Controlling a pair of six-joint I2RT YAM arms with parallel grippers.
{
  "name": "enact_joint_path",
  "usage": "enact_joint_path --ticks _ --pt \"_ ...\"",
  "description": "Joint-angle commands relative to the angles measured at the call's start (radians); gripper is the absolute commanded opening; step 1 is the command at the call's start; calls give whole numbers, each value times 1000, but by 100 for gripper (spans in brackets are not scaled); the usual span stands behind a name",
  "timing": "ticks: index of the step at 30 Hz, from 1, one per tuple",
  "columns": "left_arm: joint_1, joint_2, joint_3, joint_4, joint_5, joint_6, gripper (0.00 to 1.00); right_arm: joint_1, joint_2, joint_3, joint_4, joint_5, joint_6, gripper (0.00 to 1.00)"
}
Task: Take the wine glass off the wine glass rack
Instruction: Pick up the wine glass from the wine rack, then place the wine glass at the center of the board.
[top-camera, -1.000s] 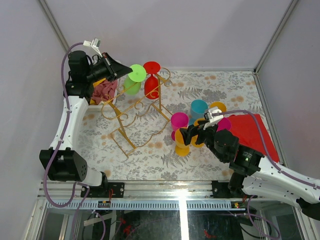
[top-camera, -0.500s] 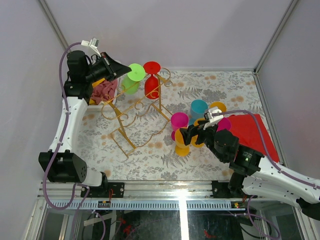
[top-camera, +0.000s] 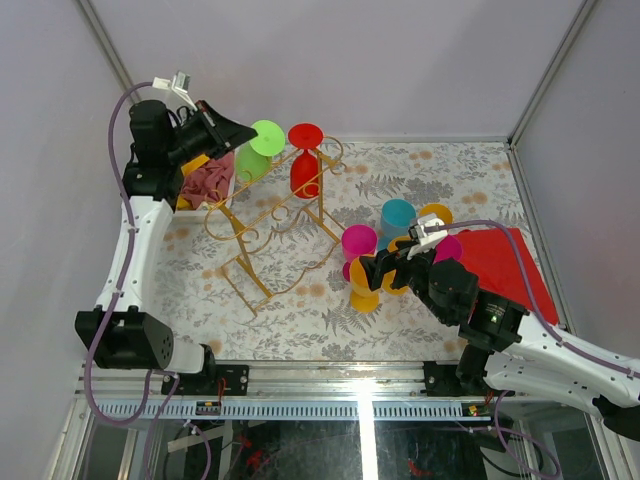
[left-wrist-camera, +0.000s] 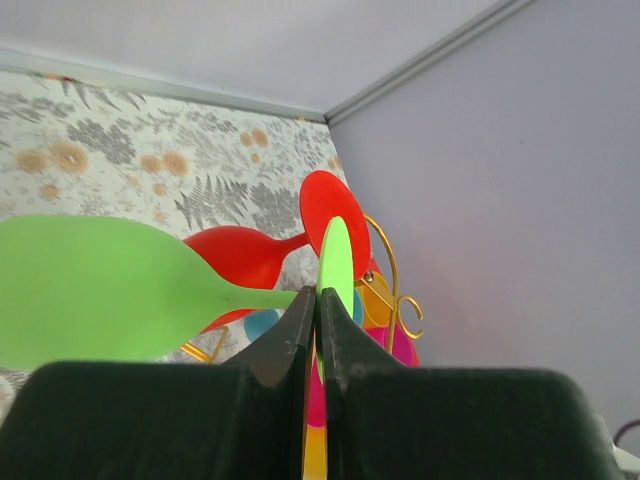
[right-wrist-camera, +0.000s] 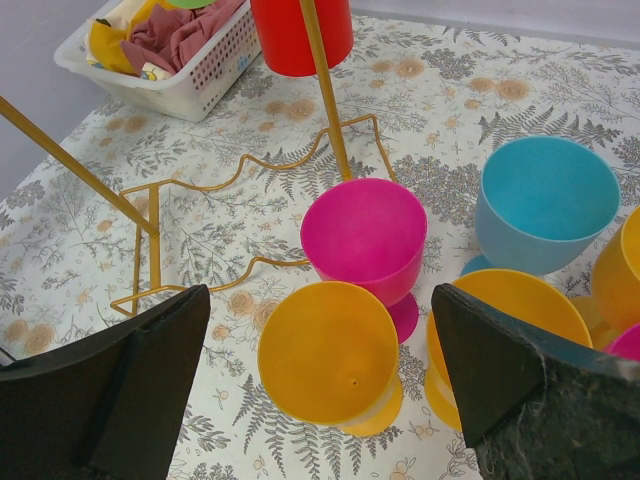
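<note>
My left gripper (top-camera: 232, 133) is shut on the flat foot of a green wine glass (top-camera: 250, 155), which it holds tilted in the air by the upper left end of the gold wire rack (top-camera: 262, 222). In the left wrist view the fingertips (left-wrist-camera: 300, 320) pinch the edge of the green foot (left-wrist-camera: 335, 255), and the green bowl (left-wrist-camera: 90, 290) lies to the left. A red wine glass (top-camera: 304, 165) hangs upside down on the rack, with its foot above the rails. My right gripper (top-camera: 385, 270) stands open low over an orange glass (right-wrist-camera: 325, 350).
Pink (right-wrist-camera: 365, 235), blue (right-wrist-camera: 545, 200) and more orange glasses (top-camera: 435, 213) stand upright right of the rack. A white basket (right-wrist-camera: 170, 60) of cloths sits at the far left behind the rack. A red mat (top-camera: 505, 268) lies at the right. Walls close the sides.
My left gripper has moved left and a little up with the green glass, drawing it away from the red glass and the rack's top. The right arm has not moved.
</note>
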Motion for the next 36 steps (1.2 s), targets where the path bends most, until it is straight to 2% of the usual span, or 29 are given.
enact_joint_path --ticks 1,10,16,22,25,29,33,36 --pt "1 -81 36 29 -149 71 0 -4 -14 39 36 44 3 99" --pt "37 -210 44 -190 -570 262 0 -4 -26 38 31 44 1 99" --pt "90 -318 33 -299 -591 305 0 -4 -34 34 31 43 4 99" --pt "92 -431 27 -456 -715 377 0 -5 -37 35 30 33 18 99" --pt "91 -502 -9 -515 -713 384 0 -3 -40 34 31 30 24 99" --pt "92 -587 -12 -566 -624 347 0 -4 -38 35 29 19 36 99" --pt "91 -620 -3 -643 -476 333 0 -4 -30 45 22 -13 61 99" --pt "92 -634 2 -757 -464 354 0 -5 -29 57 4 -35 88 99"
